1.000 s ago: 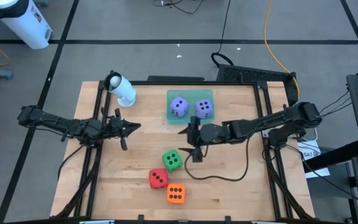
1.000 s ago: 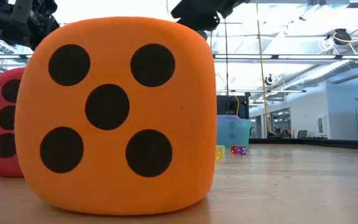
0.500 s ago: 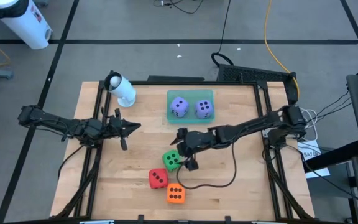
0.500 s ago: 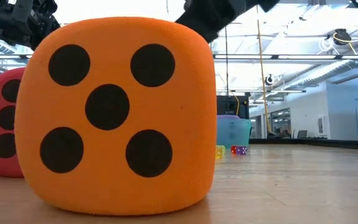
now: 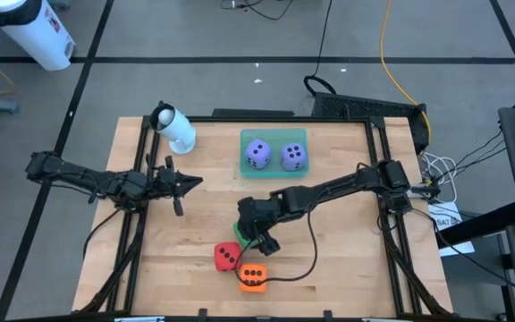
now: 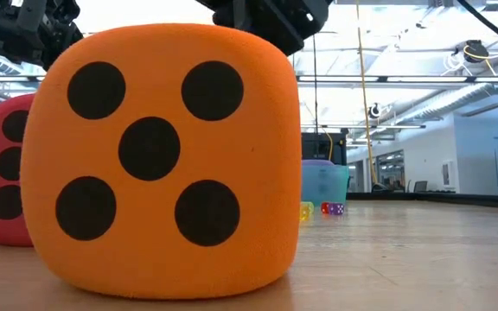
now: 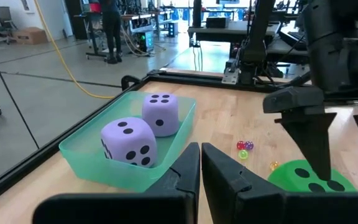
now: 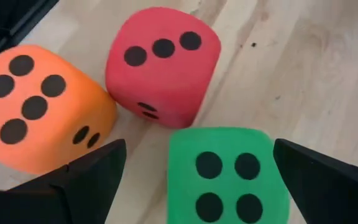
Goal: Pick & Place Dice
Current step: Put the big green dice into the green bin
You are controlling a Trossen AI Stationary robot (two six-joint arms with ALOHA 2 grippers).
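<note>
The green die (image 8: 225,174) rests on the table, and my right gripper (image 8: 201,180) hangs open just above it. One finger stands on each side of the die without touching it. The red die (image 8: 160,65) and the orange die (image 8: 36,106) sit right beside the green one, toward the near edge. In the high view the right gripper (image 5: 252,234) covers most of the green die. Two light purple dice (image 5: 257,154) (image 5: 294,157) lie in the teal tray (image 5: 274,172) at the back. My left gripper (image 5: 192,183) waits shut at the table's left.
A white cylinder-shaped device (image 5: 175,128) lies at the table's far left corner. A few tiny dice (image 7: 244,147) lie on the wood between the tray and the green die. The right arm's cable (image 5: 307,259) loops over the table near the orange die (image 5: 253,278).
My right gripper has swung from beside the tray toward the table's near left and downward, tipping its fingers down, and now hangs over the green die. The dice have stayed where they were.
</note>
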